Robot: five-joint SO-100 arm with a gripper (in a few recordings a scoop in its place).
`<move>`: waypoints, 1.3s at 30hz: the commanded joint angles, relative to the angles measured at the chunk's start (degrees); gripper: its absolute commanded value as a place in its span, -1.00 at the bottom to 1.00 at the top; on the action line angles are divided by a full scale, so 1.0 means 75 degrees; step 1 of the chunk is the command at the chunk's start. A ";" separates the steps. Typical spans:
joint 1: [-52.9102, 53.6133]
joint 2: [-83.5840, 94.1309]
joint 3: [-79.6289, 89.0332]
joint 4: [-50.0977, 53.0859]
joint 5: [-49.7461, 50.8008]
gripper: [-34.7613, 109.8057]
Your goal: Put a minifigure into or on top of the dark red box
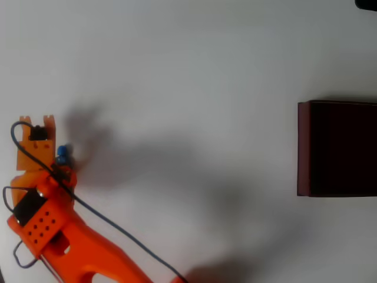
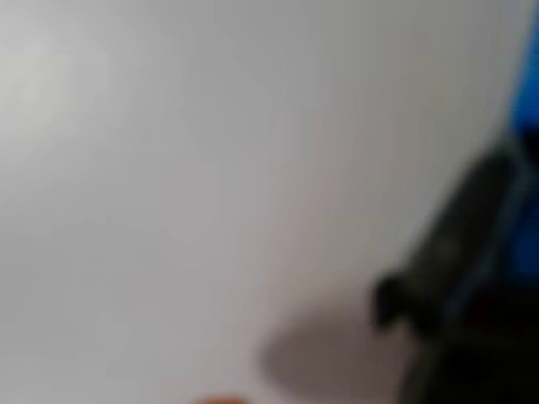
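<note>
In the overhead view my orange gripper (image 1: pixel 54 152) is at the far left of the white table. The minifigure (image 1: pixel 62 155) shows as a small bright blue head with a dark body, pressed against the gripper's right side, and the jaws are still closing on it. In the wrist view the minifigure (image 2: pixel 472 261) is a large blurred dark shape with blue at the right edge, and its shadow falls on the table below. The dark red box (image 1: pixel 303 147), with thin red walls and a near-black inside, sits at the far right, a long way from the gripper.
The white table (image 1: pixel 194 76) stretches bare between the gripper and the box. A black cable (image 1: pixel 112 227) runs from the arm towards the bottom edge. The arm's shadow falls across the middle of the table.
</note>
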 commanded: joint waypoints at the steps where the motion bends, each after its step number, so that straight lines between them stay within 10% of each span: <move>1: 0.0023 0.0059 0.0129 -0.0141 -0.0012 -0.29; 20: 0.0352 0.0457 -0.0047 0.0762 -0.0879 -0.51; 29: 0.2777 0.3187 -0.0082 0.4043 -0.5156 -0.51; 39: 0.7500 0.6609 0.1406 0.3879 -1.0477 -0.52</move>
